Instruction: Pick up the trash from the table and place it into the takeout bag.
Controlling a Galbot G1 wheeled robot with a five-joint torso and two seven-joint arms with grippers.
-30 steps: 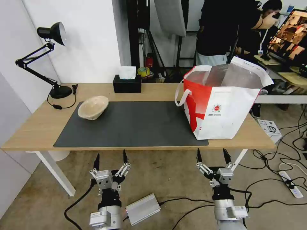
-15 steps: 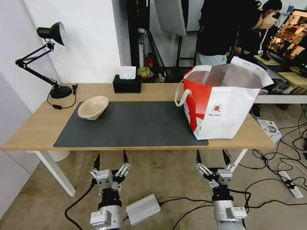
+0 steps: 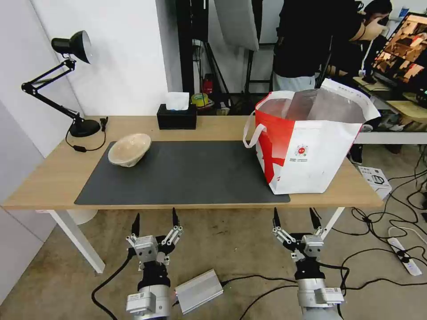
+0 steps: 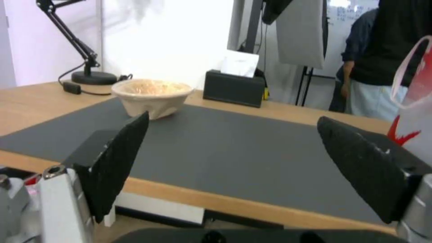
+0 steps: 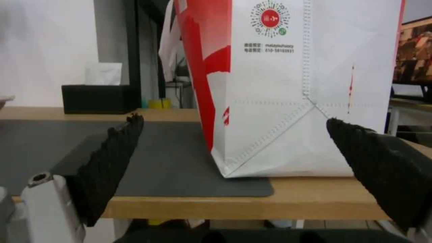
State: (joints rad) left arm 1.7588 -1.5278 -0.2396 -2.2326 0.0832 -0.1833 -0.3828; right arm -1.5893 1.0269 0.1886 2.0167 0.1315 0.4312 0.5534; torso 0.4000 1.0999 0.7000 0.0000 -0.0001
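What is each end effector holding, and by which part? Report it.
Nothing is held. The left end effector and right end effector are both open in front of the table's front edge.

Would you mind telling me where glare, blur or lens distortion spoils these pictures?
Head view: wide-angle lens bows the light-wood table edges; the white-and-red takeout bag stays sharp. Left wrist view: the white wall glares, and the beige pulp bowl looks soft. Right wrist view: near fingers blur.

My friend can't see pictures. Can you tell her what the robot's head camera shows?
A beige bowl sits on the table's dark mat, far from the takeout bag at the right end. The left gripper and right gripper wait in front of the near edge, jaws open.
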